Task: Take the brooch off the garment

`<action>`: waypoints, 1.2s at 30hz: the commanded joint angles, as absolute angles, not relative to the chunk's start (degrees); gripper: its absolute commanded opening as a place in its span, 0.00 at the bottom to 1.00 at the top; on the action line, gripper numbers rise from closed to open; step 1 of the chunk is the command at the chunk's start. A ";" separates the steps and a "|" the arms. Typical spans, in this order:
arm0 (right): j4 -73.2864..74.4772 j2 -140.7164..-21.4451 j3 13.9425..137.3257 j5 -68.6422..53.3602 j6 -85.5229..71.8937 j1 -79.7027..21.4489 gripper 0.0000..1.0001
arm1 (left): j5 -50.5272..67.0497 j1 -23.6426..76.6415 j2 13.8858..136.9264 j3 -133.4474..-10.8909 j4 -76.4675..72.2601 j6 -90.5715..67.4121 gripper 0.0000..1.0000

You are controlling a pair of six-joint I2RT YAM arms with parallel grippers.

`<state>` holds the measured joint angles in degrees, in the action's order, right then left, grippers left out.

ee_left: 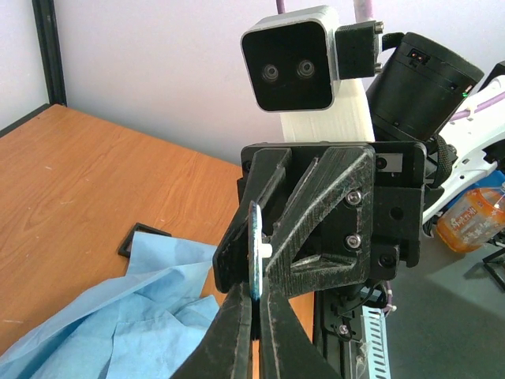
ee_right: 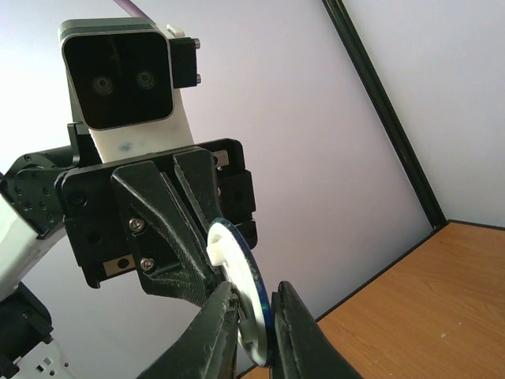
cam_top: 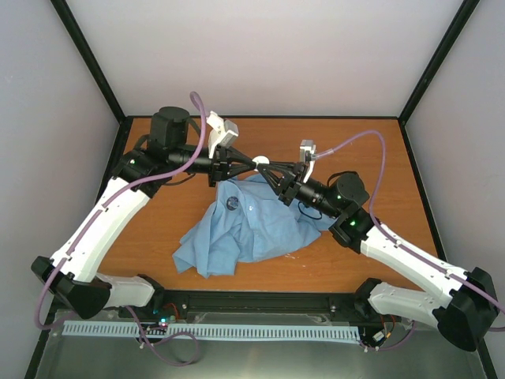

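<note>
The top external camera sits above and behind the arm bases. It looks steeply down from well back on the crumpled light blue thin-fabric shirt (cam_top: 245, 225), with the orange-brown wooden table (cam_top: 371, 150) in frame around the shirt.

The left wrist camera rides close behind the black two-finger left gripper (ee_left: 252, 335) and faces across above the shirt, which fills its lower left corner. The right wrist camera, equally close behind the black right gripper (ee_right: 254, 332), faces back the opposite way and angles up off the shirt toward the pale wall (ee_right: 316, 118).

Each wrist view meets the other's boxy grey camera housing: the right arm's (ee_left: 292, 59) and the left arm's (ee_right: 118, 71). Both share the thin blue-rimmed white disc (ee_right: 237, 276).
</note>
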<state>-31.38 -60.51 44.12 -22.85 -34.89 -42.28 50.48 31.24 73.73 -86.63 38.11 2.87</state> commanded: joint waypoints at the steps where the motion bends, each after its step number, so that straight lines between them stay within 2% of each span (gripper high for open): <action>1: -26.68 -60.47 44.57 -13.39 -34.25 -41.72 0.10 | 55.80 32.21 72.75 -89.12 37.67 3.87 0.01; 12: -26.06 -59.83 44.29 -5.67 -34.54 -42.71 0.10 | 56.08 32.26 72.86 -89.13 37.99 3.88 0.01; 23: -31.10 -59.17 41.94 -7.73 -36.12 -42.67 0.13 | 56.40 32.23 72.98 -89.30 37.53 3.08 0.01; 36: -26.77 -61.05 45.66 -6.66 -37.01 -42.63 0.12 | 56.44 32.31 73.39 -89.38 38.04 3.94 0.01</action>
<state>-31.05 -59.66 43.29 -15.59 -36.07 -44.07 49.87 31.35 74.54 -86.63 36.58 2.81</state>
